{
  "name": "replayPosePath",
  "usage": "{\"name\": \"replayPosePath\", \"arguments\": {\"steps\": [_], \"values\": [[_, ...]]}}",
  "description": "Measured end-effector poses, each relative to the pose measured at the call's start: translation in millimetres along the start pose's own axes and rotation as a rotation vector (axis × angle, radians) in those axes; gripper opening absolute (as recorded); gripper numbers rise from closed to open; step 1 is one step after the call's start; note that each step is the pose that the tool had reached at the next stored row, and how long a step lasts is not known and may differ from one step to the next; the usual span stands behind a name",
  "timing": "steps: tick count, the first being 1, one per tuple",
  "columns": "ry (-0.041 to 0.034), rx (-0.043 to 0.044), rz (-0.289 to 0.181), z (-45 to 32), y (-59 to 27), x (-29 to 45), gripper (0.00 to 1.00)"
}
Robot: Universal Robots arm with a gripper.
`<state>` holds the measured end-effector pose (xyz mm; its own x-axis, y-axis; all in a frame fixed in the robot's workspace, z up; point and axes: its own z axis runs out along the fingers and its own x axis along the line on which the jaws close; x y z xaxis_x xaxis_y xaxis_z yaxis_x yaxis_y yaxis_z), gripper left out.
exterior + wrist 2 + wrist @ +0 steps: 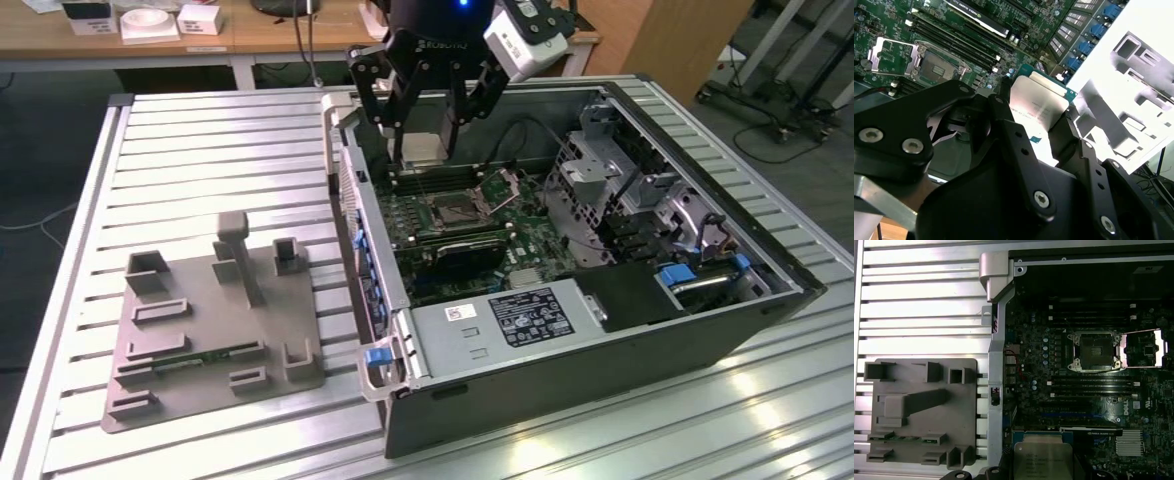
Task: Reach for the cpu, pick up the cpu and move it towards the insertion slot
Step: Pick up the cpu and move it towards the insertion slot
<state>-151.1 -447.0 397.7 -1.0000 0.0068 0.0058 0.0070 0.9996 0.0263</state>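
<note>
While it is gripped between the black fingers [1066, 132] of the hand [424, 140], the cpu [424, 148] is held in the air above the open computer case [747, 320], over the edge of the green circuit board [461, 235]. Its flat silver top is seen in both wrist views [1039, 107] [1043, 460]. The insertion slot [447, 212] lies nearby on the board, its hinged plate [1144, 347] raised. A grey holder tray [200, 330] with a green memory stick [200, 360] rests on the ribbed tabletop [200, 150].
</note>
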Motion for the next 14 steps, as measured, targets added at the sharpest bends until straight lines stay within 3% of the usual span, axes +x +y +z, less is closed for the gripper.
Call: {"name": "replayPosePath", "arguments": {"steps": [14], "values": [[0.0000, 0.0000, 0.000, 4.0, 0.0, -13.2, 0.54]]}}
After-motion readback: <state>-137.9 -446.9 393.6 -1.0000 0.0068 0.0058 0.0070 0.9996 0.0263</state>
